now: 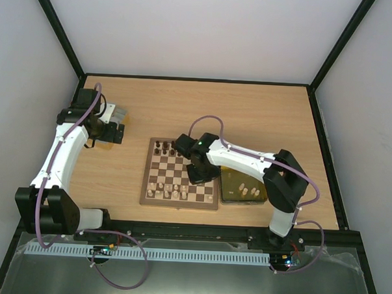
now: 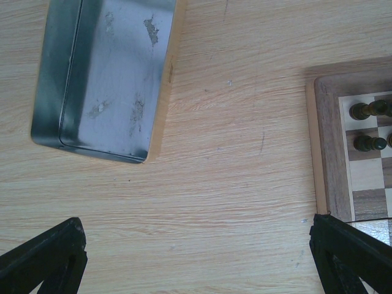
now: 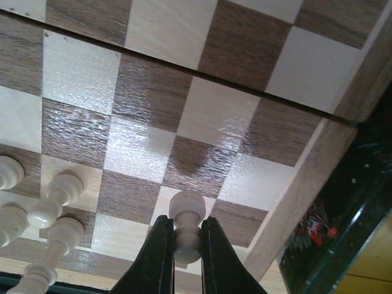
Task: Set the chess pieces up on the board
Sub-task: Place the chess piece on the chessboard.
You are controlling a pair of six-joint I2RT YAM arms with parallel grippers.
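The board (image 1: pixel 175 169) lies mid-table. Dark chess pieces (image 1: pixel 165 147) stand at its far left corner, and cream ones (image 1: pixel 168 191) partly fill its near rows. My right gripper (image 1: pixel 198 176) hangs over the board's right side. In the right wrist view this gripper (image 3: pixel 184 223) is shut on a cream pawn (image 3: pixel 187 211), held just above the squares near the board's edge, with other cream pieces (image 3: pixel 58 196) to its left. My left gripper (image 1: pixel 115 127) is open over bare table left of the board, its fingers (image 2: pixel 49 257) wide apart with nothing between them.
A silver tray (image 2: pixel 104 73) lies on the table beyond the left gripper. A gold tray (image 1: pixel 226 199) sits against the board's right side with a few cream pieces (image 1: pixel 246 188) in it. The board's corner (image 2: pixel 331 153) with dark pieces (image 2: pixel 365 110) shows at the right of the left wrist view.
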